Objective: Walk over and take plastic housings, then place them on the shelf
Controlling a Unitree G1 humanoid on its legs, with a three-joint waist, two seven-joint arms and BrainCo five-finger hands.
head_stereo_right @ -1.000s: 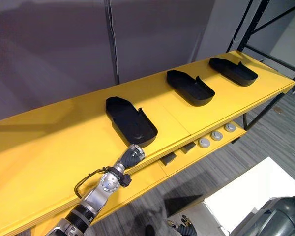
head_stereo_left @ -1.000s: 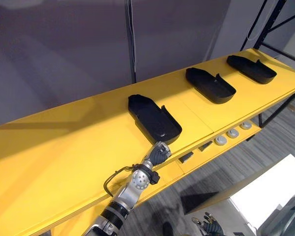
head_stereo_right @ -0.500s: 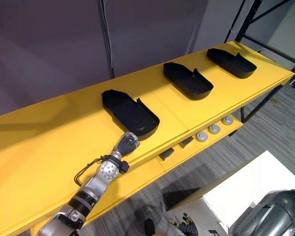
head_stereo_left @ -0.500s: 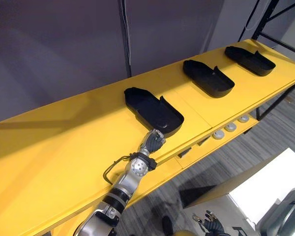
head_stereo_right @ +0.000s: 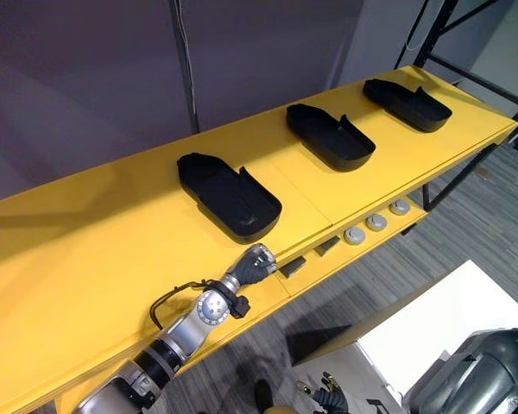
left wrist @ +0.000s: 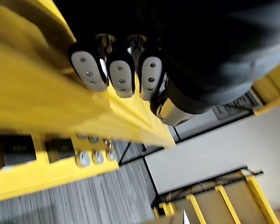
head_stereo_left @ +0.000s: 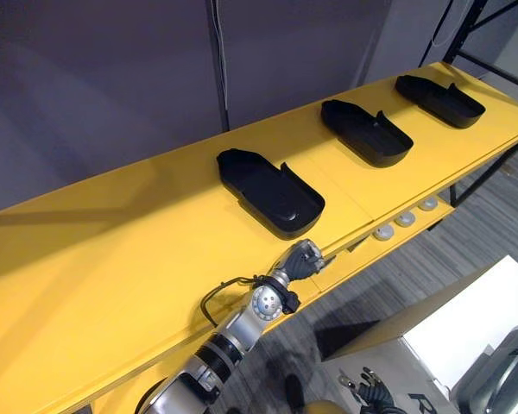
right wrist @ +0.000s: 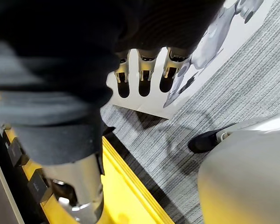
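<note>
Three black plastic housings lie open side up along the yellow shelf: the nearest, a middle one and the farthest. My left hand hovers at the shelf's front edge, just below the nearest housing's near end and apart from it. Its fingers are curled and hold nothing. My right hand hangs low over the grey floor, its fingers straight and empty.
A lower yellow level under the shelf holds round grey parts and small dark blocks. A white surface stands at the lower right. A black rack frame rises at the far right, against a grey wall behind.
My left hand has drawn back from the near end of the nearest housing to the shelf's front edge, a little to the right. The housings stay put; the view has shifted slightly.
</note>
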